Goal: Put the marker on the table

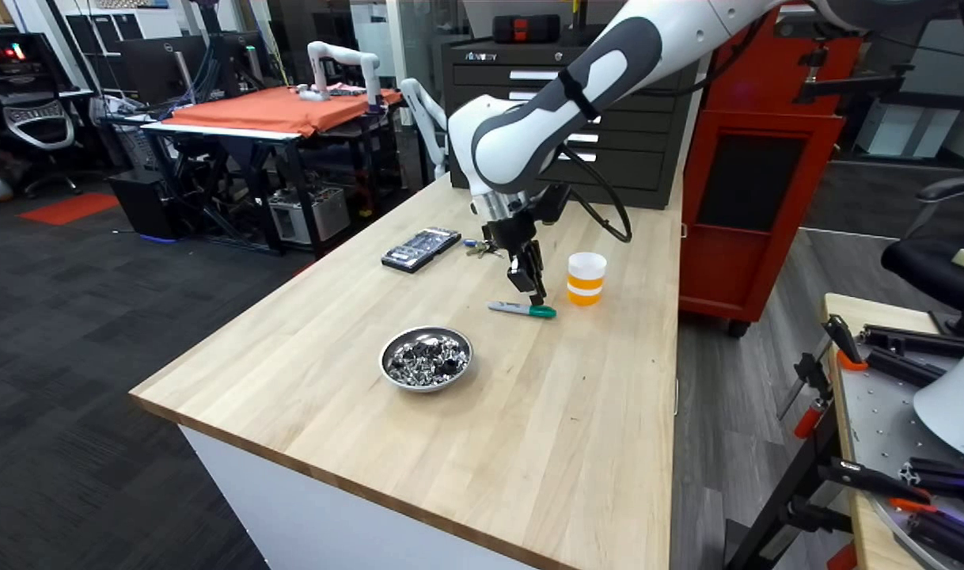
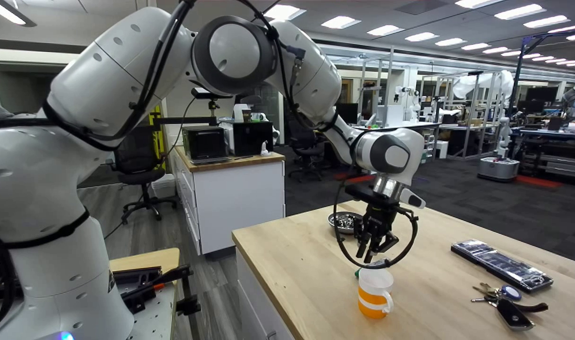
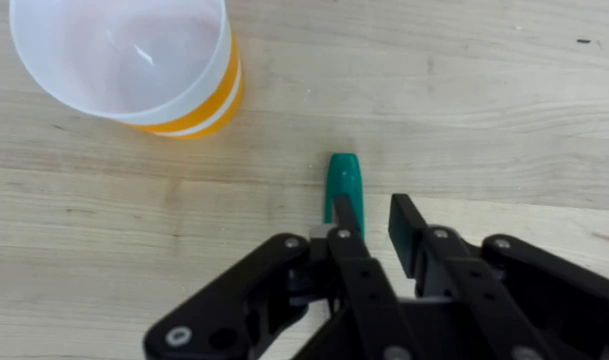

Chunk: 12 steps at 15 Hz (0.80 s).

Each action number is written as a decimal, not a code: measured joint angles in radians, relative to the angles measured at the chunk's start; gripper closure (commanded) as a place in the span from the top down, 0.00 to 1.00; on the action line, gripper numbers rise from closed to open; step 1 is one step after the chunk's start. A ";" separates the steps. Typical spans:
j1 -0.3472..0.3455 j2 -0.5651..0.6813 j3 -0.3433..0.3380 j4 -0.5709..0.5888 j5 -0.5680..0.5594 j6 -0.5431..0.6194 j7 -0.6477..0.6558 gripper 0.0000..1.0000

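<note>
The marker (image 1: pixel 510 307) is a slim grey stick with a green cap, lying flat on the pale wood table (image 1: pixel 561 443). In the wrist view its green cap (image 3: pixel 344 172) shows, while its body is mostly hidden behind my left-hand finger. In an exterior view only a little green of the marker (image 2: pixel 357 273) shows behind the cup. My gripper (image 3: pixel 369 210) points down with its fingers apart and nothing between them. Its left-hand finger overlaps the cap in the wrist view. In both exterior views the fingertips (image 1: pixel 537 297) (image 2: pixel 365 258) are close over the marker; I cannot tell whether they touch it.
A white and orange cup (image 1: pixel 586 279) (image 2: pixel 375 295) stands beside the marker, close to the gripper. A metal bowl of small parts (image 1: pixel 426 360) sits nearer the table end. A flat black case (image 1: pixel 420 249) and keys (image 1: pixel 482 248) lie farther back. A dark tool chest (image 1: pixel 632 150) stands behind.
</note>
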 measured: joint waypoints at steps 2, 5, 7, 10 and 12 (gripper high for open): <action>-0.001 -0.016 -0.002 -0.053 0.001 0.045 0.000 0.42; -0.002 -0.046 -0.005 -0.121 0.001 0.096 0.000 0.34; -0.002 -0.067 -0.007 -0.152 0.001 0.115 0.000 0.47; -0.002 -0.077 -0.007 -0.163 0.001 0.116 0.000 0.48; -0.002 -0.077 -0.007 -0.165 0.001 0.117 0.000 0.48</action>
